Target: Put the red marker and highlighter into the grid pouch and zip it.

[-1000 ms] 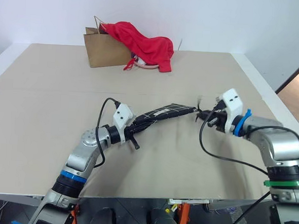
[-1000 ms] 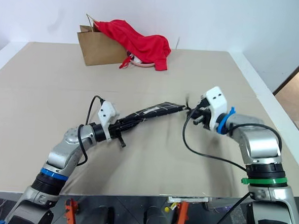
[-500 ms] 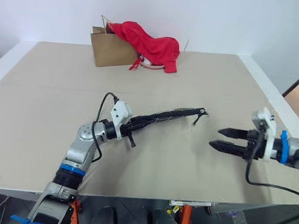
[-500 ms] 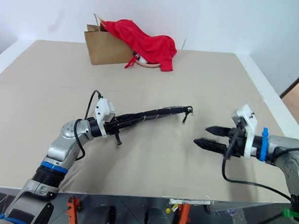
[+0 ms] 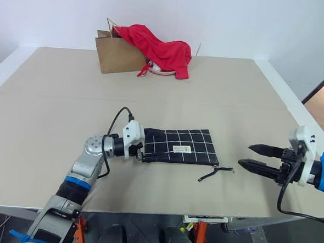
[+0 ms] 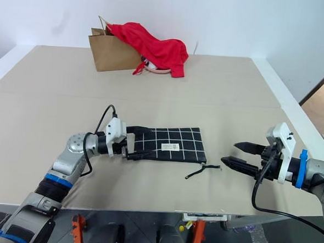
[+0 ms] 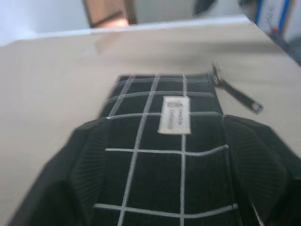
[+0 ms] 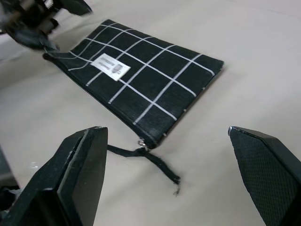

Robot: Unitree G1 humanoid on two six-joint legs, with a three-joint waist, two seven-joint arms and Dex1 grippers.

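Your grid pouch (image 5: 179,147) lies flat, long axis crosswise; your left gripper (image 5: 143,151), fingers apart, straddles its left end, while your right gripper (image 5: 253,156) hangs spread, well apart rightward.

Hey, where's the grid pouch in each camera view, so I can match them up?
Left eye view: grid pouch flat on the table, just below centre.
Right eye view: same spot, by the left gripper.
Left wrist view: centre, between the fingers.
Right wrist view: upper middle.
Shared landmark: its white label.
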